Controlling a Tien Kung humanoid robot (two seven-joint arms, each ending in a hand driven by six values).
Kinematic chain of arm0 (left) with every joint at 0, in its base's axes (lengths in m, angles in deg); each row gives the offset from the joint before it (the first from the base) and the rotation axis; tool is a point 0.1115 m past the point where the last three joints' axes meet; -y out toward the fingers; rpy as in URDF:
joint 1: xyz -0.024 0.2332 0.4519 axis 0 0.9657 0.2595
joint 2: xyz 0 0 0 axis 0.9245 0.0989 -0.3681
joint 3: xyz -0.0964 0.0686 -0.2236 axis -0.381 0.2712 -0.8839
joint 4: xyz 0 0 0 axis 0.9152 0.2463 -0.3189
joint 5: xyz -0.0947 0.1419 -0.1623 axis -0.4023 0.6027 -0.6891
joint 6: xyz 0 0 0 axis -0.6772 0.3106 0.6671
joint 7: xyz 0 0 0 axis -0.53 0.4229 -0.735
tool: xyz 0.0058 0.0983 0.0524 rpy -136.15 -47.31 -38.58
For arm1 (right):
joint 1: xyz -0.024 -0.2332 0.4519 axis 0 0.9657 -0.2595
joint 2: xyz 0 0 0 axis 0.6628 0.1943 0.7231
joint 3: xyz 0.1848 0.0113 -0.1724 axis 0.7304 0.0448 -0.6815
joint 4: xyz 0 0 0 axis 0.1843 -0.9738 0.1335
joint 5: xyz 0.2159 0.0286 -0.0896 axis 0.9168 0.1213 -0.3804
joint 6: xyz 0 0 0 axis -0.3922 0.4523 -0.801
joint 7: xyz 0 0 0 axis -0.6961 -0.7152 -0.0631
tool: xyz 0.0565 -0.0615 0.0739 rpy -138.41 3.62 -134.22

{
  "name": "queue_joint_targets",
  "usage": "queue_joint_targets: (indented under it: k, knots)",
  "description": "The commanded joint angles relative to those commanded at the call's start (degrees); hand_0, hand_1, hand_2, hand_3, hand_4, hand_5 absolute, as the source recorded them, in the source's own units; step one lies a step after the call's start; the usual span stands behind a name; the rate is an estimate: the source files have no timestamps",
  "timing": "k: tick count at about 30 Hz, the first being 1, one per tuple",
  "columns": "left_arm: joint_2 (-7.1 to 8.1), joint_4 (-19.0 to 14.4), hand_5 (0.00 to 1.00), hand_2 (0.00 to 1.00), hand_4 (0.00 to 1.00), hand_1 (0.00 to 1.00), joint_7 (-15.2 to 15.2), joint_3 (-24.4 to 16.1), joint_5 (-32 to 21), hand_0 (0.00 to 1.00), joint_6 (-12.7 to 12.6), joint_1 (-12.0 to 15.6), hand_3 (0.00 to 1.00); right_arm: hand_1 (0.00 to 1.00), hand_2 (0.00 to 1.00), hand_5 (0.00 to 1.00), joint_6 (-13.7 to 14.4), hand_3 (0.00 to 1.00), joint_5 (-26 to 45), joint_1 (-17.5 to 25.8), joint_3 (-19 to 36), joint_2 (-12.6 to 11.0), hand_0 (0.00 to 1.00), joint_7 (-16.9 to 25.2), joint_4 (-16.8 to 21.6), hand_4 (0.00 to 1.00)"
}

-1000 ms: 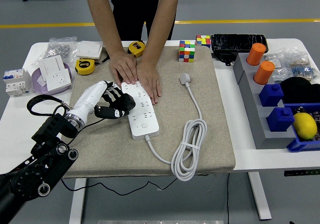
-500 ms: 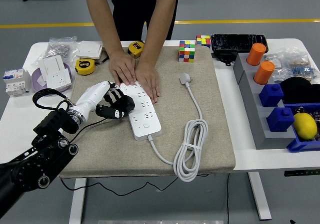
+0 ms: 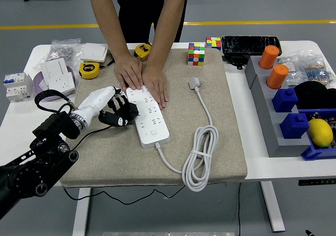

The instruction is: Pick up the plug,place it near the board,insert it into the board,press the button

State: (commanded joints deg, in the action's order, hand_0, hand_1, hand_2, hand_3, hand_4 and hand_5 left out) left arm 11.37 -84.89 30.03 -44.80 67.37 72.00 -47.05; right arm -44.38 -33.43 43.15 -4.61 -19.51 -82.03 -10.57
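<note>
Beige mat [image 3: 226, 141], unlabelled white board [image 3: 148, 115], left hand [image 3: 116, 111] beside

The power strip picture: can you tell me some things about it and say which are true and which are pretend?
1. A person's hands press on the far end of the white power strip. True.
2. The white plug is pushed into the power strip. False: it lies loose on the beige mat, apart from the strip.
3. The robot's left hand is at the strip's left edge. True.
4. The cable is stretched out straight. False: part of it is bundled in loops.
5. Two orange cylinders stand to the right of the mat. True.
</note>
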Motion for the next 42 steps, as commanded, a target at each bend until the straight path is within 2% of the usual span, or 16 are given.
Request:
queue_joint_targets:
  k: [16, 20, 21, 26, 27, 32, 33, 38, 39, 42]
  knots:
    - [-0.33, 0.1, 0.002, 0.296, 0.815, 0.325, 0.3, 0.8, -0.8, 0.447, -0.1, -0.6, 0.384, 0.767, 0.744, 0.998, -0.1, 0.774, 0.0, 0.0, 0.1, -0.1, 0.891, 0.0, 0.0, 0.998]
    - [-0.42, -0.6, 0.002, 0.296, 0.815, 0.325, 0.6, 0.0, -2.2, 0.447, 0.8, 0.0, 0.384, 0.767, 0.744, 0.998, -0.2, 0.774, -0.2, 0.1, 0.3, -0.2, 0.891, 0.1, 0.0, 0.998]
    - [-0.41, -0.8, 0.208, 0.480, 0.998, 0.558, 0.8, -0.2, -2.9, 0.539, 1.1, 0.2, 0.456, 0.767, 0.745, 0.998, -0.2, 0.775, -0.2, 0.1, 0.4, -0.2, 0.891, 0.1, 0.0, 0.998]
    - [-0.34, -1.4, 0.208, 0.480, 0.998, 0.558, 0.9, -0.7, -4.8, 0.539, 2.6, 0.5, 0.456, 0.767, 0.745, 0.998, -0.4, 0.775, -0.3, 0.1, 0.5, -0.2, 0.891, 0.1, 0.0, 0.998]
    - [-0.33, -1.5, 0.414, 0.696, 0.998, 0.747, 0.8, -0.7, -5.2, 0.703, 3.0, 0.6, 0.706, 0.768, 0.745, 0.998, -0.4, 0.775, -0.2, 0.1, 0.5, -0.2, 0.894, 0.1, 0.0, 0.998]
    - [-0.29, -1.6, 0.414, 0.696, 0.998, 0.747, 0.8, -0.6, -6.6, 0.703, 3.9, 0.7, 0.706, 0.768, 0.745, 0.998, -0.7, 0.775, -0.2, 0.1, 0.8, -0.3, 0.894, 0.0, 0.0, 0.998]
    - [-0.29, -1.6, 0.551, 0.848, 0.998, 0.892, 0.8, -0.6, -6.8, 0.839, 4.0, 0.8, 0.873, 0.768, 0.746, 0.998, -0.7, 0.777, -0.2, 0.1, 0.9, -0.3, 0.915, 0.0, 0.0, 0.998]
    - [-0.37, -1.9, 0.551, 0.848, 0.998, 0.892, 1.0, -1.3, -8.2, 0.839, 4.0, 0.8, 0.873, 0.768, 0.746, 0.998, -0.6, 0.777, -0.5, 0.1, 1.2, -0.3, 0.915, 0.0, 0.0, 0.998]
    - [-0.42, -2.0, 0.628, 0.877, 0.998, 0.912, 1.1, -1.4, -8.4, 0.860, 4.0, 0.8, 0.900, 0.769, 0.746, 0.998, -0.6, 0.775, -0.5, 0.1, 1.2, -0.3, 0.921, 0.0, 0.0, 0.998]
    - [-0.57, -2.3, 0.628, 0.877, 0.998, 0.912, 1.2, -2.2, -8.7, 0.860, 3.9, 1.0, 0.900, 0.769, 0.746, 0.998, -0.6, 0.775, -0.5, 0.1, 1.2, -0.3, 0.921, 0.0, 0.0, 0.998]
